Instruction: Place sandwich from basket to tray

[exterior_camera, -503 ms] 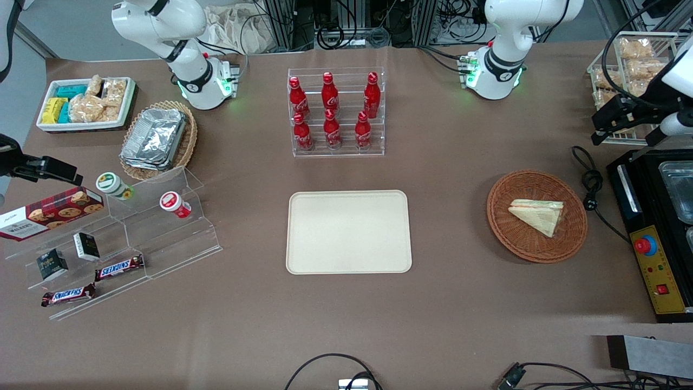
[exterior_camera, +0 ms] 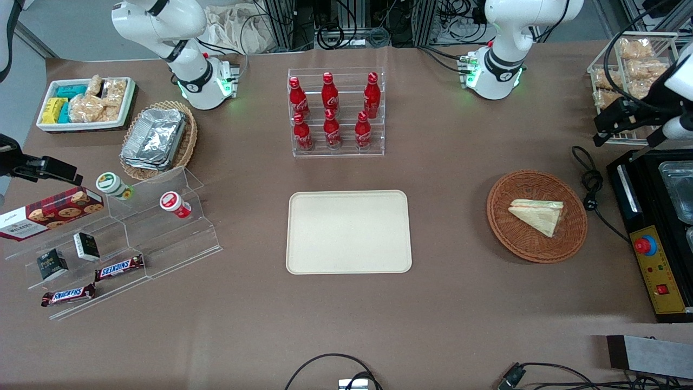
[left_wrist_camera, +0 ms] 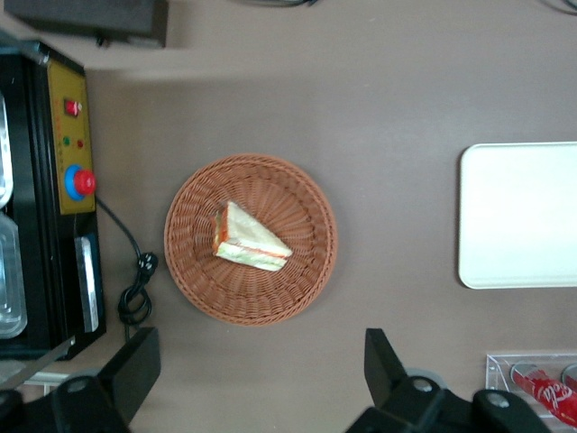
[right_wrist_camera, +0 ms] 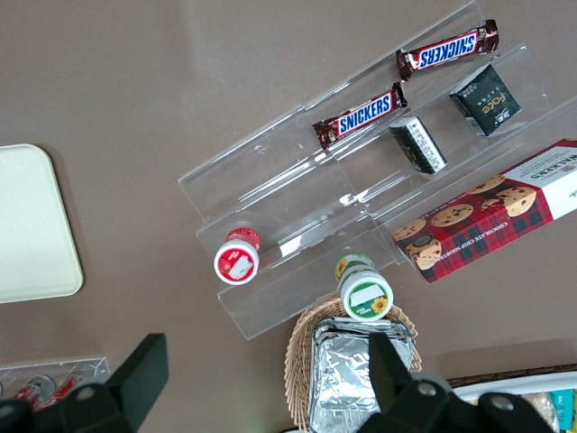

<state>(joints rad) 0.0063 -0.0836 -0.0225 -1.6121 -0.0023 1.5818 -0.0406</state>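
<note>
pale sandwich (exterior_camera: 537,215) with orange-red filling, reddish-brown woven basket (exterior_camera: 514,238), cream tray (exterior_camera: 348,232), black gripper (exterior_camera: 614,124)

Brown table (exterior_camera: 460,303); grey floor (exterior_camera: 76,27), cables (exterior_camera: 346,32), metal frames past table edge.

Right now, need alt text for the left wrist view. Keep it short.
A wrapped triangular sandwich lies in a round brown wicker basket on a brown table, seen from straight above. The left arm's open end effector hangs high above the table beside the basket, touching nothing. An empty cream tray sits apart from the basket, and a black machine with a red button sits beside it.
</note>
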